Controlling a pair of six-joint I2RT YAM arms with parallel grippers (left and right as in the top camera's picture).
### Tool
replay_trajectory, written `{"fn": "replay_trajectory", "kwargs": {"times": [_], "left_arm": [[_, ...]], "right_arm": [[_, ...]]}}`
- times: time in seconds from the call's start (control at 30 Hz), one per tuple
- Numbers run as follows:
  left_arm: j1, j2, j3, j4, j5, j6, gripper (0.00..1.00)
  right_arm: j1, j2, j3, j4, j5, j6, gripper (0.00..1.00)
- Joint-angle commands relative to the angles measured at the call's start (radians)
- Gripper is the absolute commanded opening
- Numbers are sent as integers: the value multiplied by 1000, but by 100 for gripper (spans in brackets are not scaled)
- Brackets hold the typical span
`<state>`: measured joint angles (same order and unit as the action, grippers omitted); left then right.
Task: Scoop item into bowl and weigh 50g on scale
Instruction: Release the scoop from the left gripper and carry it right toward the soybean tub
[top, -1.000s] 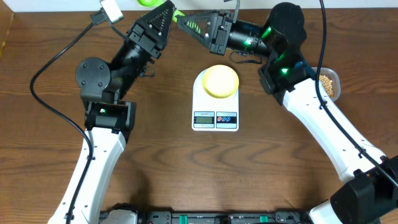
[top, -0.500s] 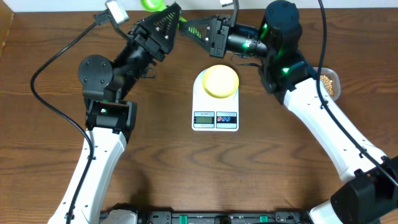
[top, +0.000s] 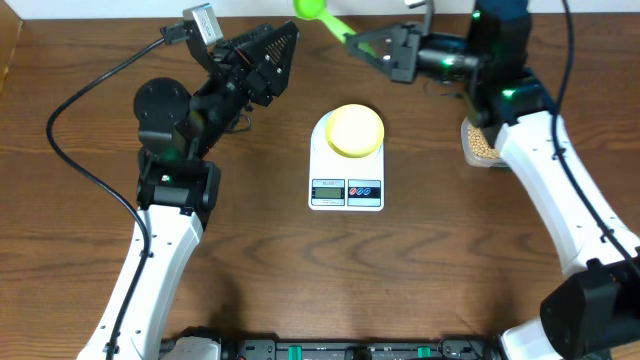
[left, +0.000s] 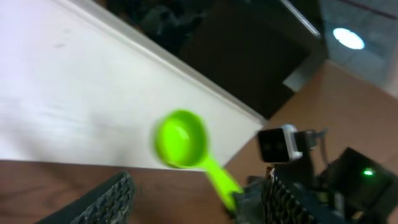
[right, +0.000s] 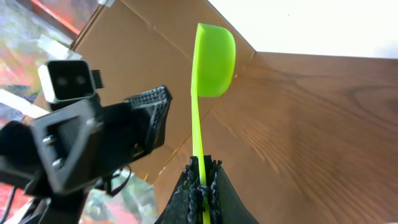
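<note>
The pale yellow bowl (top: 354, 130) sits on the white scale (top: 346, 188) at mid-table. My right gripper (top: 368, 43) is shut on the handle of a bright green scoop (top: 312, 8), whose cup points toward the back edge. In the right wrist view the scoop (right: 214, 46) stands up out of the shut gripper (right: 201, 180), its handle pinched between the pads. My left gripper (top: 285, 45) stands open just left of the scoop, holding nothing. Its fingers (left: 102, 202) frame the scoop (left: 180, 138) in the left wrist view. The tan beans (top: 483, 140) lie in a clear container beside the right arm.
The clear container (top: 470, 153) stands at the right, partly under the right arm. A white wall (left: 74, 93) lies beyond the table's back edge, and a cardboard sheet at the table's side. A black cable (top: 70, 120) loops over the left side of the table.
The left gripper has opened and let go of the scoop. The right arm has carried the scoop to the right, uncovering more of the bean container.
</note>
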<state>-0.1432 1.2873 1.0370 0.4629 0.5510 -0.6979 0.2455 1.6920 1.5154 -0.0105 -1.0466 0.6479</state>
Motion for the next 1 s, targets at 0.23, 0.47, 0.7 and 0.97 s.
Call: {"fn": "replay_trajectory", "kwargs": {"times": [0.23,0.47,0.7,0.97], "left_arm": [[54,-6,3,-100,-66,51,68],[70,-6,3,-104,-70,51,68],[70,0,3,-135,-74,77,68],[70,1,3,-201,-78,86,68]], "right_arm": [[-105,-2,5,-314,-23,-152,1],[-139,-2,11,-658,243,-332,1],[-171,-2,172,-943,452,-438,1],[-172,-2,466,-1240,758,-463,1]]}}
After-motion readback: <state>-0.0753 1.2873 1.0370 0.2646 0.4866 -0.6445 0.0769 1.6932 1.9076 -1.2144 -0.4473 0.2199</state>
